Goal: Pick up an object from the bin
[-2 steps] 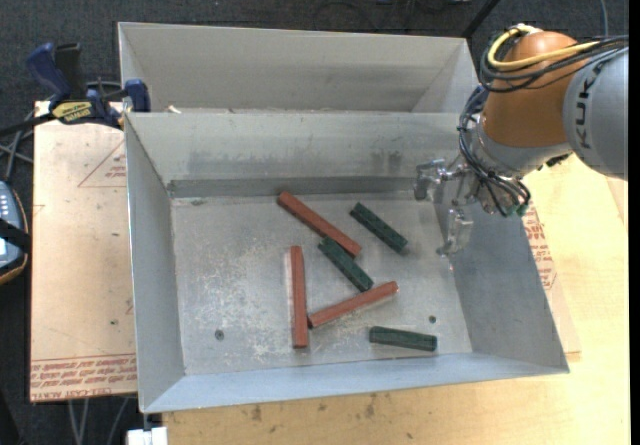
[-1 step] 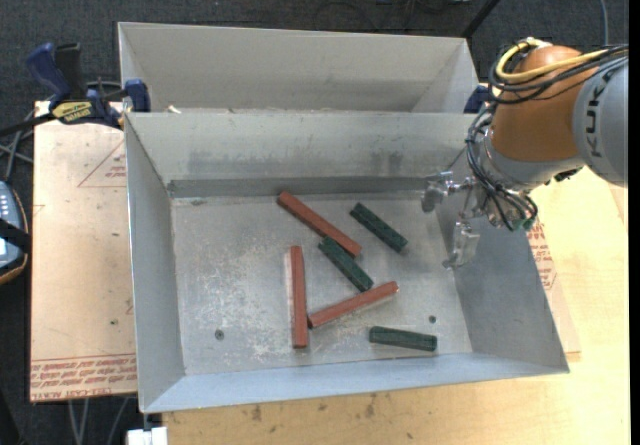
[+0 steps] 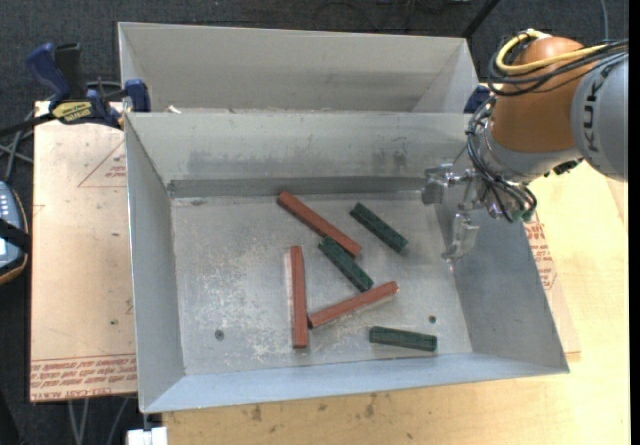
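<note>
Hand (image 3: 456, 233) hangs low by the right wall of the bin (image 3: 505, 278); wide or narrow, cannot tell. Nearest item: dark green bar (image 3: 378, 228), near its left. Red bars (image 3: 318, 223) and other green bars (image 3: 345, 265) lie scattered mid-floor.

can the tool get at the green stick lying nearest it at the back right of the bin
Probably yes: the green stick lies flat, uncovered, with bare bin floor between it and the tool.

Letters "KU" on the robot arm (image 3: 606, 123)
</note>
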Action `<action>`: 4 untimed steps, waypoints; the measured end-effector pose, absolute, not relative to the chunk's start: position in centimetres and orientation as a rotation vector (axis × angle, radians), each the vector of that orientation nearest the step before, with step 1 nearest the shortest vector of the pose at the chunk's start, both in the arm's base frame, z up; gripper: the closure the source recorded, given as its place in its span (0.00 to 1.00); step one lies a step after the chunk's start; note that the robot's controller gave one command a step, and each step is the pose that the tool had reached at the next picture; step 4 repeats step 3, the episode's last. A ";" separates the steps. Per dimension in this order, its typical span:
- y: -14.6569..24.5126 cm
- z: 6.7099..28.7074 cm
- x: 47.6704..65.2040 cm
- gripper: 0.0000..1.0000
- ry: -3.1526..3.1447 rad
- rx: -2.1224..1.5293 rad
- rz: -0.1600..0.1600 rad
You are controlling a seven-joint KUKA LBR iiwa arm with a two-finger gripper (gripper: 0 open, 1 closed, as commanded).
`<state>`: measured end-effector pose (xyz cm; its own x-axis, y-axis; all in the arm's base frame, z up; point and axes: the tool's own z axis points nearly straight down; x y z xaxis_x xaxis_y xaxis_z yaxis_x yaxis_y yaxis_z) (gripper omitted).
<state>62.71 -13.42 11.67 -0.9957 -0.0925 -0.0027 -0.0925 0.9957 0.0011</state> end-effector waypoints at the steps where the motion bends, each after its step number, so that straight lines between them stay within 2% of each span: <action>1: -10.8 8.9 61.8 0.00 3.135 0.015 -0.001; 2: -8.4 6.7 60.5 0.00 3.146 0.055 0.008; 3: -3.4 7.2 62.3 1.00 3.132 0.143 0.003; 4: -3.4 7.2 62.3 1.00 3.132 0.143 0.003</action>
